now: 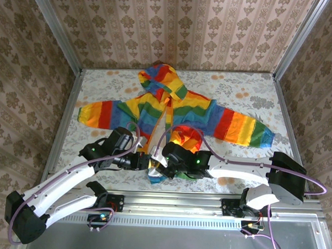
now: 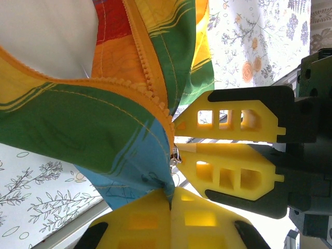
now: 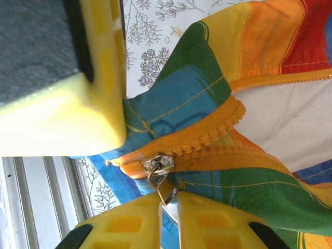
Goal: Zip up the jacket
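Two sets of jaws meet, top view, at the near end of the jacket (image 1: pixel 172 111), flat on the table (image 1: pixel 239 89). Left wrist: left jaws clamped on the blue hem (image 2: pixel 136 177). Right wrist: right jaws part open around the zipper pull (image 3: pixel 165 188), slider (image 3: pixel 157 165) at the bottom, so basically all the zipping's left.

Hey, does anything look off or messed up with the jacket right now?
Nothing damaged or spilled. The jacket lies open, its near hem bunched where the left gripper pinches it and the right gripper is part open around the zipper pull.
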Available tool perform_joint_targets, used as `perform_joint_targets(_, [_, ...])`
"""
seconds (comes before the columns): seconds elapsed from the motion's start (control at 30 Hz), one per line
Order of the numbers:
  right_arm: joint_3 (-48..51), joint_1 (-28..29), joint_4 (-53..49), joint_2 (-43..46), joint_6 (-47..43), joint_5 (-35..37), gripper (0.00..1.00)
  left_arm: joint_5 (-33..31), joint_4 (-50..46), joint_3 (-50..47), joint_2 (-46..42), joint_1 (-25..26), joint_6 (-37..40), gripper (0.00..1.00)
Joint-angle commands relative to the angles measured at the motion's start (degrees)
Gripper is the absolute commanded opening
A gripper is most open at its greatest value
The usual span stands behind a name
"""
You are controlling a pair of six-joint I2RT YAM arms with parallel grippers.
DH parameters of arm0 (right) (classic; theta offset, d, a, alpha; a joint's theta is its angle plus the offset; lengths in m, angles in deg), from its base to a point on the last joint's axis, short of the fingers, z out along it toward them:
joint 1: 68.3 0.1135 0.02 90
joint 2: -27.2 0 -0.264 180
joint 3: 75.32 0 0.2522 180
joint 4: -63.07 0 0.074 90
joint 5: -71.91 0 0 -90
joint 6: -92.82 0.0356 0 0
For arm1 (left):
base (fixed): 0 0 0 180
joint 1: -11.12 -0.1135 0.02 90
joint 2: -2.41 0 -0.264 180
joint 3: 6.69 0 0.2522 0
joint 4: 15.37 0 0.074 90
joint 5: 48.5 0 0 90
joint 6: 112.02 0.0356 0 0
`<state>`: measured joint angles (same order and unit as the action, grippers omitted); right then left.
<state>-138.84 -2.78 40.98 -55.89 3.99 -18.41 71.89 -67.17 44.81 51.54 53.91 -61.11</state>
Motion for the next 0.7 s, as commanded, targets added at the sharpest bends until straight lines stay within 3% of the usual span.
perform_joint_targets(0.0, [0.5,0.3,1.2,1.0,-1.3,1.7,0.19,0.4,-1.4,2.2,-0.5,0.5,1.5,0.00])
perform_joint_targets(0.27, [-1.4,0.3,2.1,-0.6,-2.3,2.1,0.23,0.7,-1.3,1.9,-0.5,0.8,1.6,0.00])
perform_joint_targets(0.5, [-2.3,0.3,2.5,-1.0,-2.5,5.7,0.09,0.6,-2.1,1.9,-0.9,0.9,1.9,0.00])
perform_joint_targets(0.67, [-2.4,0.3,3.2,-1.8,-4.3,4.6,0.15,0.5,-2.0,1.9,-1.1,1.0,1.8,0.00])
